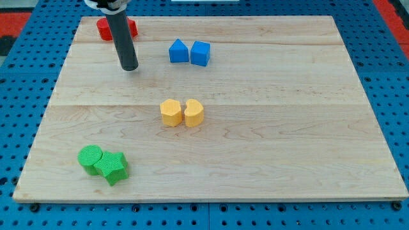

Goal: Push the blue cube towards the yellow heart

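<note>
The blue cube (200, 53) sits near the view's top, touching a blue triangular block (178, 51) on its left. The yellow heart (194, 112) lies at the board's middle, below the cube, touching a yellow hexagon (170, 112) on its left. My tip (130, 66) rests on the board to the left of the blue blocks, well apart from them, and up-left of the yellow pair.
A red block (105, 29) lies at the view's top left, partly hidden behind the rod. A green cylinder (90, 158) and a green star (114, 167) touch each other at the bottom left. The wooden board (287, 128) is ringed by blue pegboard.
</note>
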`<action>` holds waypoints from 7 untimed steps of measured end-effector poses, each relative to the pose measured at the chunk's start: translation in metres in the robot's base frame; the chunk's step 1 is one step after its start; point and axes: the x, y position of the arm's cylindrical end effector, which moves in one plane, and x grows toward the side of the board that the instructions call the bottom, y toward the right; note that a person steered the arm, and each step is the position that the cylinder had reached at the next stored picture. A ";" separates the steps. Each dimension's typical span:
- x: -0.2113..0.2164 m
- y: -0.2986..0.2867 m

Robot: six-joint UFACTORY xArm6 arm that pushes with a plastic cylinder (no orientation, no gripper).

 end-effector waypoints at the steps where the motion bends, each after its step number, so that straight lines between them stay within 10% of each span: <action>1: 0.000 0.000; 3: 0.004 0.001; 5: -0.099 0.050; 7: -0.035 0.113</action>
